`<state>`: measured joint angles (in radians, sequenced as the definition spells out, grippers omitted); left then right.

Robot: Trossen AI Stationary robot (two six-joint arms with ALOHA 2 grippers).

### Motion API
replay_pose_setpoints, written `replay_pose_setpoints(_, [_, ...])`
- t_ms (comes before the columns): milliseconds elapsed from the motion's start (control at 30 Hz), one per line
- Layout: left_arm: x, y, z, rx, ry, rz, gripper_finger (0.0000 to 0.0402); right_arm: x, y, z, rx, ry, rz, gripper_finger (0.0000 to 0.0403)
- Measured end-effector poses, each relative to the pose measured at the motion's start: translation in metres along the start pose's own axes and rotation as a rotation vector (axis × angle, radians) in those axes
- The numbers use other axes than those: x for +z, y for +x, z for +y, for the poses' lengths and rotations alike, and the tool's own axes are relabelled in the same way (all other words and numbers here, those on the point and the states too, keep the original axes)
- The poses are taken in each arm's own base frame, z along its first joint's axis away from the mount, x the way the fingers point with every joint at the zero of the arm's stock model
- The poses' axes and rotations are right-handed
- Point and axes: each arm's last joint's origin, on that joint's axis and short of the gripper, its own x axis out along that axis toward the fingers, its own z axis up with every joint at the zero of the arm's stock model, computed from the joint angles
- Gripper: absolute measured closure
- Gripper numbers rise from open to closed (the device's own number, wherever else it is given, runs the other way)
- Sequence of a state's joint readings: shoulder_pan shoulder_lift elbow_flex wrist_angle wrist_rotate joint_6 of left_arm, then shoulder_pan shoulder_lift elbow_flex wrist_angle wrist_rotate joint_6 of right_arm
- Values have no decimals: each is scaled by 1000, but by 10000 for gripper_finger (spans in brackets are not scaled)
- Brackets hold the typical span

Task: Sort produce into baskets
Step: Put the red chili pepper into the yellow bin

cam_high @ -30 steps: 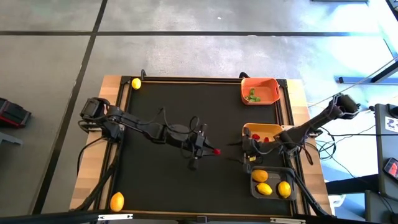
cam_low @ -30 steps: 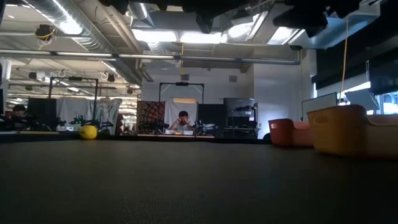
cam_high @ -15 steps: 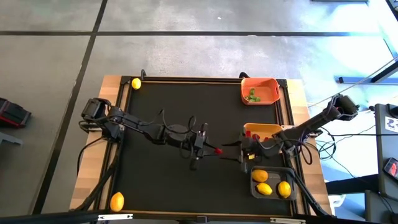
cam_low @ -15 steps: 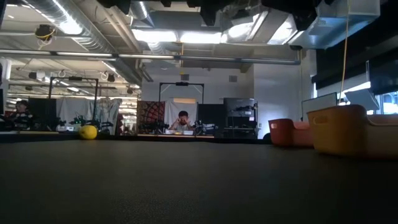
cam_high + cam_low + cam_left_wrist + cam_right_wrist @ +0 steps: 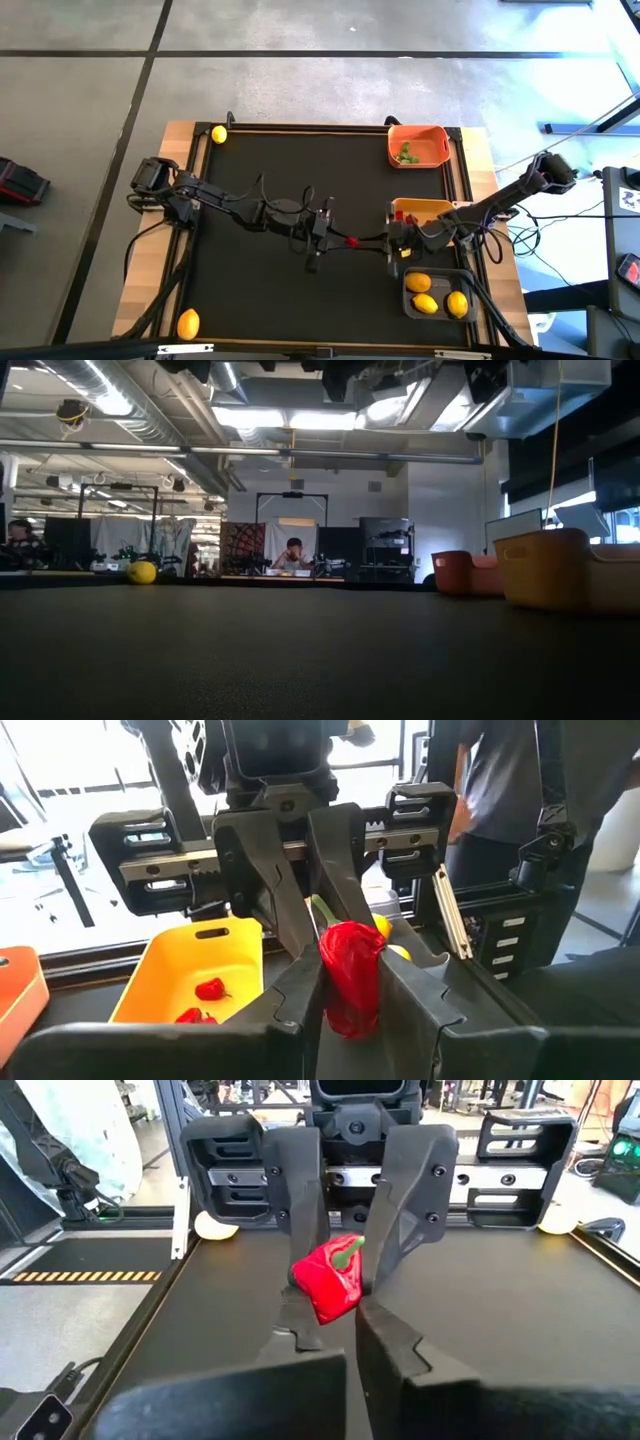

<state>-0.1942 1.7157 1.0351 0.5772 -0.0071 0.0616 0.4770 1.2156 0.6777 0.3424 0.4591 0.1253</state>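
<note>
Above the mat's middle hangs a red pepper (image 5: 351,241) with a green stem, and my left gripper (image 5: 338,240) is shut on it. My right gripper (image 5: 374,240) reaches in from the table's right with its fingers apart. Their ends (image 5: 300,1325) stand right at the pepper's end (image 5: 325,1312) that faces them. At the right stand the orange basket (image 5: 432,133) with green pieces, the yellow basket (image 5: 425,206) with red pieces (image 5: 208,988), and the dark basket (image 5: 410,298) with three lemons. Two more lemons (image 5: 218,134) (image 5: 188,323) lie on the mat. My left gripper pinches the pepper's body (image 5: 350,975) between its two fingers, coming level from the table's left. The pepper lies level, stem toward my right gripper, lifted clear of the mat. My right gripper's fingertips stand on either side of the pepper's near end (image 5: 322,1316); I cannot tell whether they touch it.
The three baskets line the mat's right edge, orange farthest, dark one nearest. One loose lemon lies at the far left corner, the other at the near left corner. In the low view the lemon (image 5: 141,571) and the yellow basket (image 5: 545,568) stand on open dark mat.
My right gripper has gone toward the table's left, up to the pepper in my left gripper, and has partly closed its fingers around the pepper's end. The pepper stays lifted in my left gripper.
</note>
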Motion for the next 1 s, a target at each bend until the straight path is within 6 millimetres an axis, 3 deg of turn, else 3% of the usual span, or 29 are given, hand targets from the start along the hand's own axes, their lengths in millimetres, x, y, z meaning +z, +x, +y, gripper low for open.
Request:
replay_pose_setpoints(100, [0, 0, 0, -1, -4, 0, 312, 0, 0, 0, 2, -4, 1, 391])
replay_pose_setpoints(433, [0, -3, 1, -2, 0, 36, 204, -1, -2, -3, -13, -41, 25, 401])
replay_pose_setpoints(767, [11, -21, 3, 21, -27, 140, 200, 3, -28, -16, -54, -11, 123, 402])
replay_pose_setpoints(1000, [-8, -27, 7, 55, -75, 357, 202, -15, -36, -21, -62, 126, 328, 395])
